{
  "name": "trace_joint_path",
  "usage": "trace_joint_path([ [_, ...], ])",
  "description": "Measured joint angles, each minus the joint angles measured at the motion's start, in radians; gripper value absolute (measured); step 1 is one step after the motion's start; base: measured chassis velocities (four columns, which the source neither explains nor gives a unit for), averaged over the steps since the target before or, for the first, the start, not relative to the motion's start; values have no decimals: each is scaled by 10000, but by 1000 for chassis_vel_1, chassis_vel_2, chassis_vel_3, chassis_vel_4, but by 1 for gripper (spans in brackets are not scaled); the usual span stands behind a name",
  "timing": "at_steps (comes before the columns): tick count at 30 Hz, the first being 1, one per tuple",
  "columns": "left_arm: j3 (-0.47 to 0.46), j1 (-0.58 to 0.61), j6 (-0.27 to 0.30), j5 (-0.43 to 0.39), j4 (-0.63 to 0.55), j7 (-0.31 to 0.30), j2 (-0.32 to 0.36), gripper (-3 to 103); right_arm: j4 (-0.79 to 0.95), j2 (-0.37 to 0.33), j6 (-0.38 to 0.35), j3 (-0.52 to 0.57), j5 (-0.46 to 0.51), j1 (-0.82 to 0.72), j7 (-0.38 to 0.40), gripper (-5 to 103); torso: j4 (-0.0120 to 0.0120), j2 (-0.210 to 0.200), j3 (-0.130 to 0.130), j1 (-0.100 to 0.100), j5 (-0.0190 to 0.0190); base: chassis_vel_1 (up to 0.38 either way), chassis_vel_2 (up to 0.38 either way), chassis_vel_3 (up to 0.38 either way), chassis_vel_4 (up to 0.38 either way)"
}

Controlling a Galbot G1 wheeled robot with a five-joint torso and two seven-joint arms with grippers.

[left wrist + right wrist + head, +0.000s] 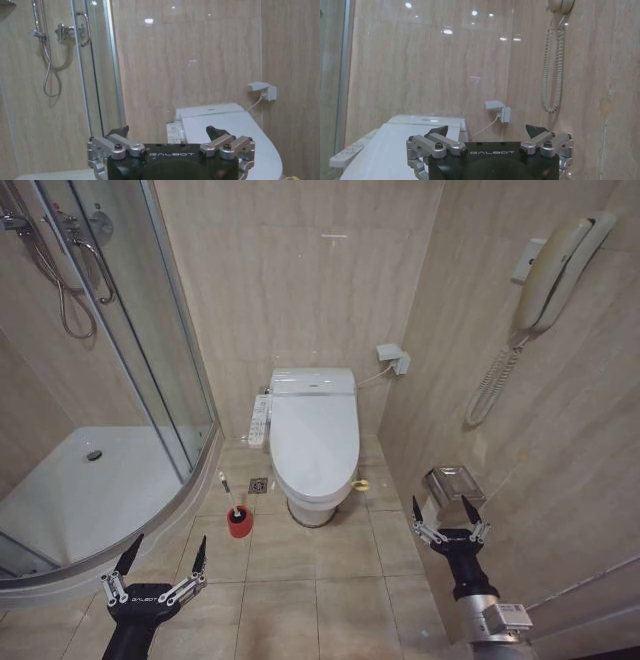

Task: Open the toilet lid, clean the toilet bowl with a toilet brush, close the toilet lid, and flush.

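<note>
Left hand (153, 580): open, empty, held low at 7 o'clock in the head view. Right hand (451, 524): open, empty, at 4 o'clock beside the side wall.

Toilet lid (314, 440): shut over the toilet bowl (312, 510), ahead of both hands at 12 o'clock, well apart from each. Long axis: runs from the back wall toward the robot. Strap loop (360, 485): at the lid's right front edge, nearer the right hand.

Toilet brush (227, 495): standing in the red holder cup (239, 523) on the floor, left of the bowl, nearer the left hand. Lid not yet raised.

Head view: brush, cup and loop. Left wrist view: shower hose (50, 67) and lid (235, 135). Right wrist view: coiled phone cord (551, 71) on the side wall.
</note>
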Motion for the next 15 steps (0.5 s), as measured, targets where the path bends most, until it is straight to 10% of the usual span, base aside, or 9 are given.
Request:
trace_joint_path([
  [15,0,0,0,0,0,0,0,100,67,41,-15,40,5,-126,-82,100,-1,0,0,0,0,0,0,0,0],
])
